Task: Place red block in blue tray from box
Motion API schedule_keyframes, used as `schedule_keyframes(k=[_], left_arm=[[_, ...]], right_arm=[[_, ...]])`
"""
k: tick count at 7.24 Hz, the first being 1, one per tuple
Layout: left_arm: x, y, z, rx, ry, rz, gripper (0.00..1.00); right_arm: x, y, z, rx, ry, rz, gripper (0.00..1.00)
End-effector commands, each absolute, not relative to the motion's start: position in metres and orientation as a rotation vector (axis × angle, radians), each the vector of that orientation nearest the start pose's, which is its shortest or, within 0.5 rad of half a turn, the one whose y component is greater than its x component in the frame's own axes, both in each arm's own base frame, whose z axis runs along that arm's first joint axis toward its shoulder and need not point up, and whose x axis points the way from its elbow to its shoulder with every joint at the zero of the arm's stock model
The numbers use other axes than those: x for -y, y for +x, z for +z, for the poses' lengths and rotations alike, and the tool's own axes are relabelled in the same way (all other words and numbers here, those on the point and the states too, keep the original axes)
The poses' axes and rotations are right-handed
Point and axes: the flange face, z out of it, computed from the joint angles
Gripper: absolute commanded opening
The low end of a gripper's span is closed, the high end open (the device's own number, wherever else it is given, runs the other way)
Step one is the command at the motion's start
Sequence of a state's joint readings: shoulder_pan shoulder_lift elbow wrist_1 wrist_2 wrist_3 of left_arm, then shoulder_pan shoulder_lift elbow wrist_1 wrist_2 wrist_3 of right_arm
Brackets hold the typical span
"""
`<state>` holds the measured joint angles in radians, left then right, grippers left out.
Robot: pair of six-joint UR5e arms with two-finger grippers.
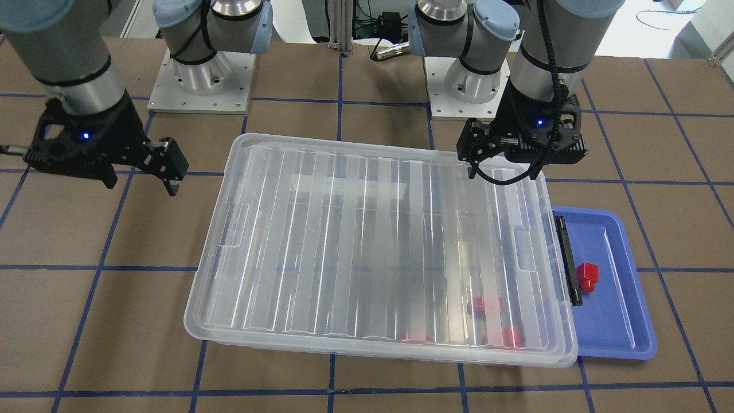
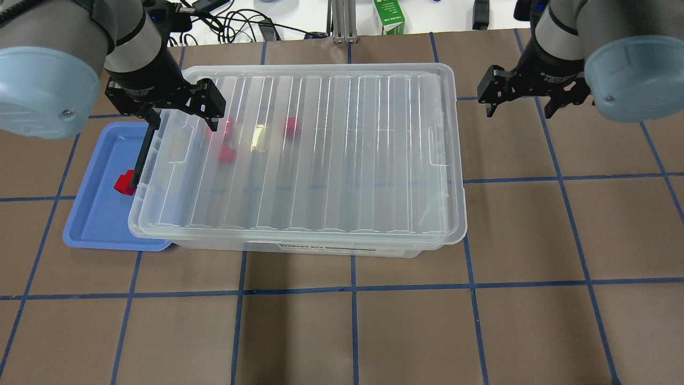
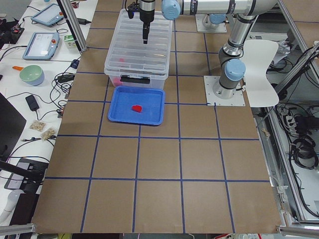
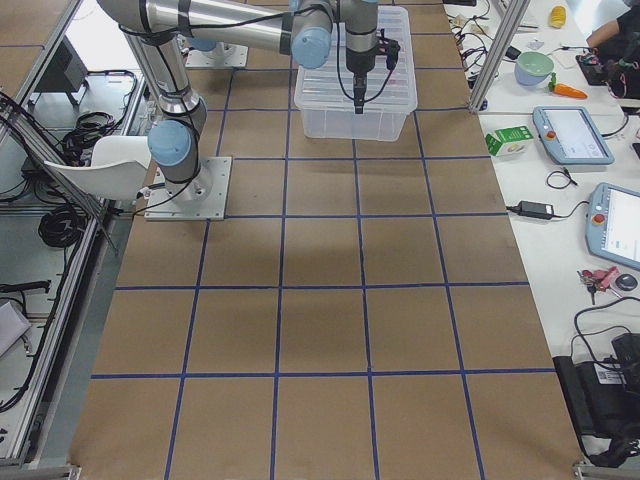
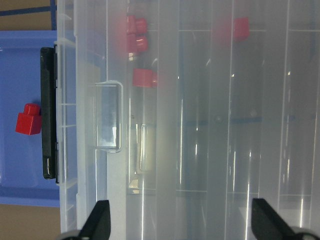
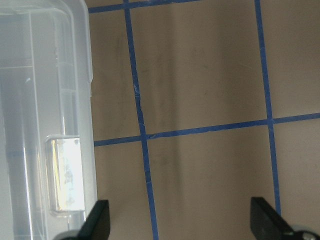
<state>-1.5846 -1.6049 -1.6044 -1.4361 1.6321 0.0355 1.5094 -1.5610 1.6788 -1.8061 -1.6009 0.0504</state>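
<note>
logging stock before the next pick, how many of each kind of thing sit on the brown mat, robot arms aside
blue tray: 1
clear box: 1
red block in the tray: 1
red blocks inside the box: 4
total: 7

no legible text, box (image 2: 455, 176) label (image 2: 320, 247) blurred

The left black two-finger gripper (image 2: 184, 113) points straight down from its grey tubular arm (image 2: 131, 37), jaws spread wide. The right black two-finger gripper (image 2: 518, 104) hangs likewise, pointing down, jaws wide apart.
</note>
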Motion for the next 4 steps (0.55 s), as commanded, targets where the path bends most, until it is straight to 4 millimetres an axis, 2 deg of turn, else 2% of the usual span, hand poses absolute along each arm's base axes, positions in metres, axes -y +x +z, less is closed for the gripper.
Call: schedule_keyframes(k=[1, 3, 4], left_arm=[[0.511, -0.134, 0.469, -3.078, 0.073, -0.086, 1.0], [0.522, -0.132, 0.471, -3.079, 0.052, -0.07, 1.0], [0.522, -0.133, 0.473, -3.079, 0.045, -0.07, 1.0]], right_arm=[[0.476, 0.106, 0.47, -3.138, 0.176, -0.124, 1.0], [0.47, 0.109, 0.469, -3.123, 0.172, -0.096, 1.0], [0.469, 0.121, 0.467, -3.124, 0.134, -0.091, 1.0]])
